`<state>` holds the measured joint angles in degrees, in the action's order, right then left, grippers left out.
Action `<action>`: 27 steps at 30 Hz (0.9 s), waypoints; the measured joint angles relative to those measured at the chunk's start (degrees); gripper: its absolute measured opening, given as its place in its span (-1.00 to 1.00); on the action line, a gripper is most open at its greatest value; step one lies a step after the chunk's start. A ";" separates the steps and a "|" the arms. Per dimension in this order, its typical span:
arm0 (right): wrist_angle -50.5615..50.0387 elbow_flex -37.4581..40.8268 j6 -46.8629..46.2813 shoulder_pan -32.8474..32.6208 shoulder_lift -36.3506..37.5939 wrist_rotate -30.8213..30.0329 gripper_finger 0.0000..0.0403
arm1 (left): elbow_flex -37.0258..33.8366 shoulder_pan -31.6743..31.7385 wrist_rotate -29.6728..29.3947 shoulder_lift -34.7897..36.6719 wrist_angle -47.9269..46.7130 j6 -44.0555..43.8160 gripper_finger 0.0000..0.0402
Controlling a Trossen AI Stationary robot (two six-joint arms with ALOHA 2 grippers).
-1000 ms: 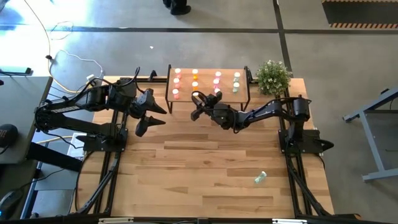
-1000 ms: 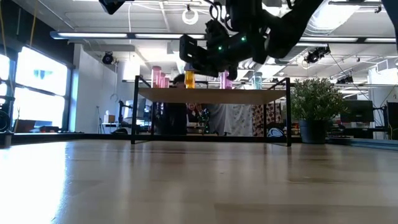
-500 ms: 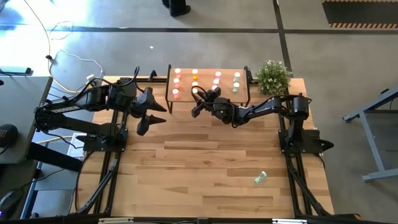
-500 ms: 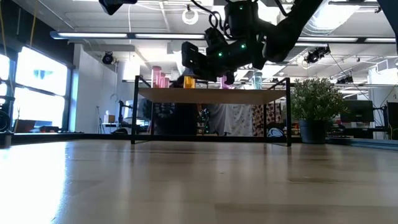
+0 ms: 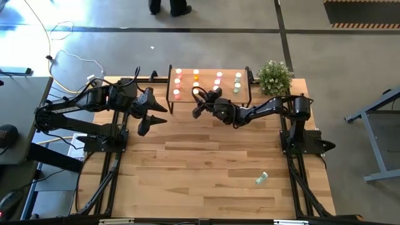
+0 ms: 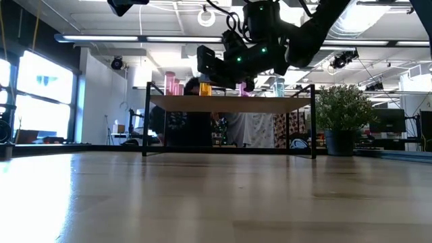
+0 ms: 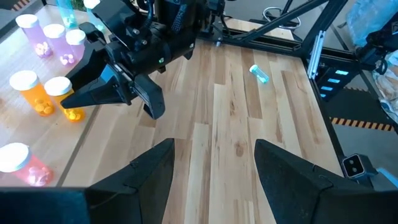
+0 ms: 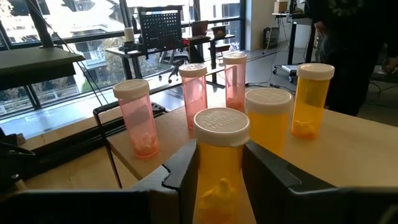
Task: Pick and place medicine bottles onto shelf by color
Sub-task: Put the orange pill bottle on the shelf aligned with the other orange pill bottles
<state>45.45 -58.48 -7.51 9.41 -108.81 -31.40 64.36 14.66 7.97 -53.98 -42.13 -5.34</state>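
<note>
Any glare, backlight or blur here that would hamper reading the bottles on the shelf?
High view: bottles on the shelf glow as blown-out dots, colours barely readable. Low view: bright windows and ceiling lights backlight the scene, so the right pincer reads as a silhouette. Right wrist view: the nearest orange bottle is sharp, windows behind washed out. Left wrist view: evenly lit.

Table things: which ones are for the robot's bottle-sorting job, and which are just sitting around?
For the job:
orange bottle, on the shelf at the right hand's fingertips
pink bottles on the shelf
teal bottle lying on the table
left hand, open, waiting at the table's left

Just there:
potted plant beside the shelf
person's feet on the floor beyond the table
</note>
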 joint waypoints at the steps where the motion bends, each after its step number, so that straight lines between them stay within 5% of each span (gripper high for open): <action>1: -0.03 0.00 0.00 0.00 0.00 -0.03 -0.45 | 0.00 0.00 0.00 0.00 0.00 0.00 0.05; 11: -0.39 0.02 0.01 0.00 0.00 -0.08 -0.28 | 0.00 0.00 0.00 0.00 0.00 0.00 0.05; 27: -0.23 0.02 -1.45 0.09 0.00 -0.13 -0.27 | 0.00 0.00 0.00 0.00 0.00 0.02 0.05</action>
<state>45.21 -58.46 -8.96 9.50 -108.81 -31.53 64.36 14.66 7.97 -53.98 -42.13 -5.32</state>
